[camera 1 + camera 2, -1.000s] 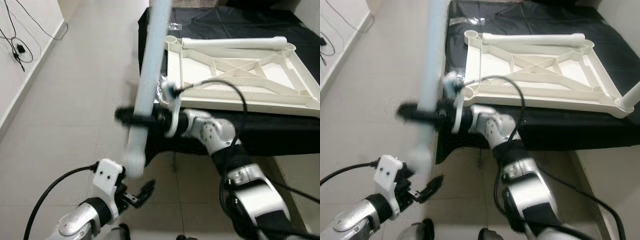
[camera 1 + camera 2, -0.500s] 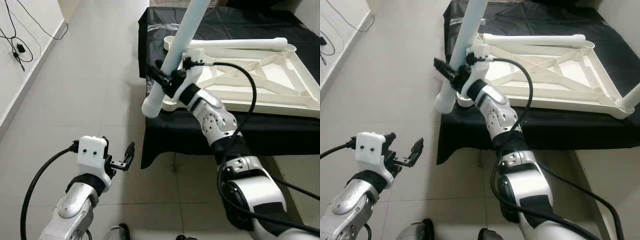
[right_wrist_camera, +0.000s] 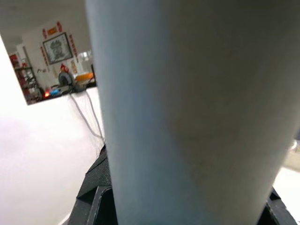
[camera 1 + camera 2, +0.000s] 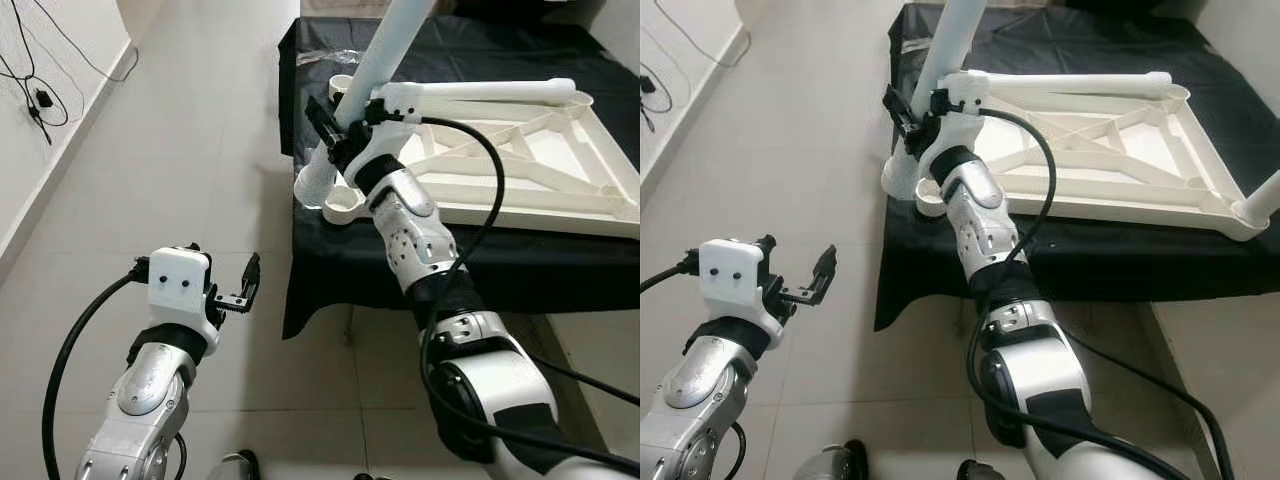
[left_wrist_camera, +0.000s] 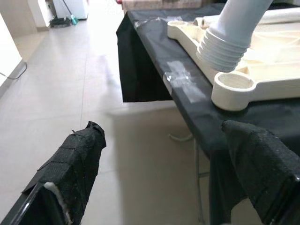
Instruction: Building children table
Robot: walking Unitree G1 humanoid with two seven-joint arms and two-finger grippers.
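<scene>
Our right end effector (image 4: 335, 140) is clenched on the pale table leg (image 4: 375, 75), its ribbed end just above the corner socket (image 5: 233, 86) of the upturned tabletop (image 4: 520, 165). Tilted so, we judge it could jam or miss. Our left end effector (image 4: 240, 290) hangs released, over the floor.

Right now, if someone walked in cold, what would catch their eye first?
The right gripper holds a pale blue table leg tilted above the near-left corner socket of the upside-down cream tabletop, which lies on a black-covered table. The left gripper hangs open over the tiled floor.
</scene>
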